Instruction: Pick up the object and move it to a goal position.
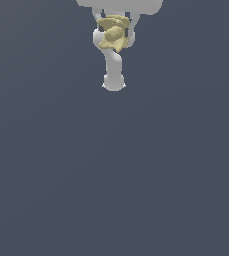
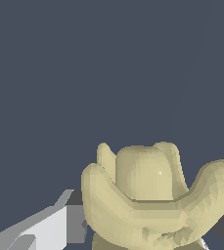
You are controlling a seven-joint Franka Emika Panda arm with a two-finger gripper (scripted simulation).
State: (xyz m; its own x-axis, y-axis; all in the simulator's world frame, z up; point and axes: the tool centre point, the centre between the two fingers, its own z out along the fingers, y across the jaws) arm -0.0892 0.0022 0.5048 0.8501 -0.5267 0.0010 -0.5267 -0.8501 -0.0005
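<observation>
Here the claw (image 1: 114,36) apparently grips the pale yellow object (image 1: 113,33) between its fingers.

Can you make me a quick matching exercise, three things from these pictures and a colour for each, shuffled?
Things:
1. object
2. tool
3. floor

Colours:
A. dark slate grey
B. pale yellow-beige
C. white

Pairs: 1-B, 2-C, 3-A. In the wrist view the object sits between the tool's fingers.
</observation>
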